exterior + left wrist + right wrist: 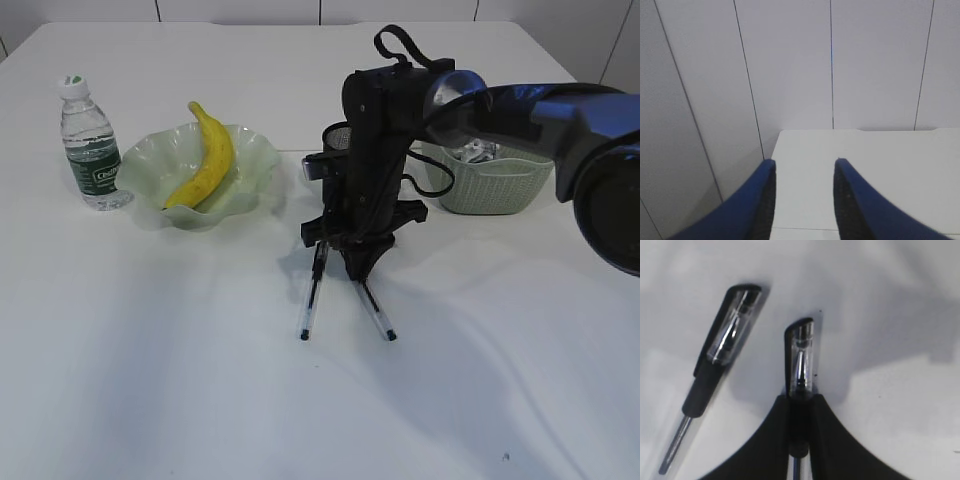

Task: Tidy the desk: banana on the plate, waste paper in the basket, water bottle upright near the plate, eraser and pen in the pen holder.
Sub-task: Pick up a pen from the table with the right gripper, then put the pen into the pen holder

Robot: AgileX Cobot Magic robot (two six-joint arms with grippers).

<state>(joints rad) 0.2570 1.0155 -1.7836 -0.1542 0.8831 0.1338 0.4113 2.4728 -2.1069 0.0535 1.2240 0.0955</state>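
While the right pincer [799, 440] presses down at the counter's [200, 400] centre, its black fingers are clenched on one pen [801, 360]; a second pen [310, 295] lies loose just beside it at 9 o'clock. Behind the arm stands the pen holder [336, 140], with the basket [500, 185] at 3 o'clock of it. At 10 o'clock the banana [207, 160] rests in the plate [255, 165], the water bottle [90, 145] upright beside it. Over the counter's edge, the left pincer [805, 167] hangs released, empty.
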